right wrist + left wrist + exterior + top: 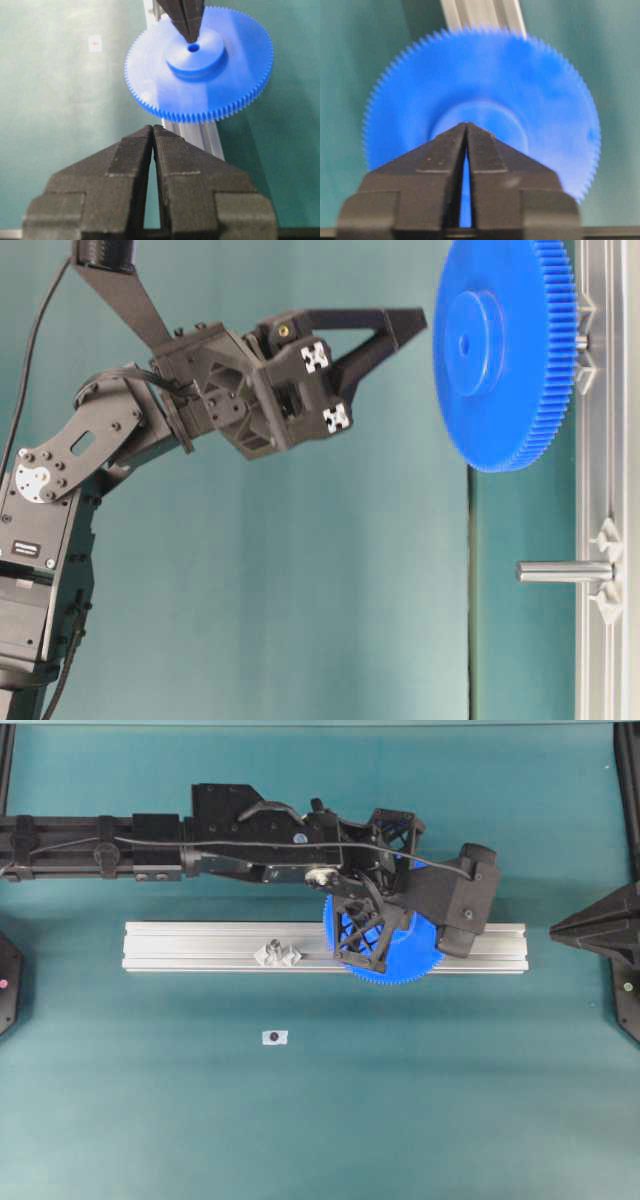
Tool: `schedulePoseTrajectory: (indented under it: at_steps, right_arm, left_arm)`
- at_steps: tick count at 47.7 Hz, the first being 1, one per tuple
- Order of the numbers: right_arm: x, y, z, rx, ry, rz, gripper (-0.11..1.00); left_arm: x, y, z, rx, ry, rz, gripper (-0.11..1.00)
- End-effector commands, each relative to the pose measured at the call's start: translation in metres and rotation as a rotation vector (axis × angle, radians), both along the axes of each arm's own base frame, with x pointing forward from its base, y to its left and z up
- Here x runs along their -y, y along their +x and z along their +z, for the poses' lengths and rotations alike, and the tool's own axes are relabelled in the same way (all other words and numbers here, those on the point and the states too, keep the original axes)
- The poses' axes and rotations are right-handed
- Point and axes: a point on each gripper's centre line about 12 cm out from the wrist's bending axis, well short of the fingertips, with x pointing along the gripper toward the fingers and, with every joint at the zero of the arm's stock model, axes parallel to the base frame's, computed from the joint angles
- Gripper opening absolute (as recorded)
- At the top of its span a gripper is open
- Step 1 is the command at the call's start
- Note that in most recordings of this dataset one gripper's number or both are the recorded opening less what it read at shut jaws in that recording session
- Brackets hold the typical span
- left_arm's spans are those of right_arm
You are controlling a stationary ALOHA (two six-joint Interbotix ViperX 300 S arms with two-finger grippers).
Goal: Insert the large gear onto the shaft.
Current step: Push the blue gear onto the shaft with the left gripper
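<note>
The left gripper (385,915), clenched empty, hovered over the large gear (400,955), which lay above the rail (200,948). At table level the gear (505,350) sat apparently on the shaft; press it straight down.

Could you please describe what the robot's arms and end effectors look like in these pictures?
Both arms are matte black. The left arm is built of boxy segments with a thin black cable along its top. Its left end effector has open lattice-framed fingers; the table-level view shows small black-and-white square markers on its side. The right end effector shows two wedge-shaped black fingers with finely textured pads, tapering to a point.
</note>
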Motion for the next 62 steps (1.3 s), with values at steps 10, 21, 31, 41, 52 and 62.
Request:
schedulePoseTrajectory:
  at_steps: [10, 21, 31, 41, 52, 62]
  right_arm:
    - [0.0, 0.002, 0.003, 0.013, 0.007, -0.003, 0.14]
    - [0.0, 0.002, 0.004, 0.019, 0.007, -0.001, 0.14]
    - [0.0, 0.001, 0.004, 0.02, 0.007, -0.003, 0.14]
    - [0.0, 0.001, 0.003, 0.017, 0.007, -0.003, 0.14]
    - [0.0, 0.001, 0.002, 0.016, 0.007, -0.003, 0.14]
    - [0.0, 0.001, 0.001, 0.014, 0.007, -0.003, 0.14]
  left_arm:
    - [-0.006, 0.001, -0.007, -0.012, 0.0, 0.009, -0.01]
    - [-0.006, 0.004, -0.019, -0.034, -0.002, 0.008, -0.01]
    - [-0.013, -0.003, 0.0, -0.008, 0.001, 0.022, -0.01]
    - [-0.021, -0.011, 0.005, -0.029, -0.001, 0.039, -0.01]
    - [-0.021, -0.009, 0.004, -0.022, 0.0, 0.038, -0.01]
    - [-0.011, -0.004, -0.006, -0.034, -0.001, 0.018, -0.01]
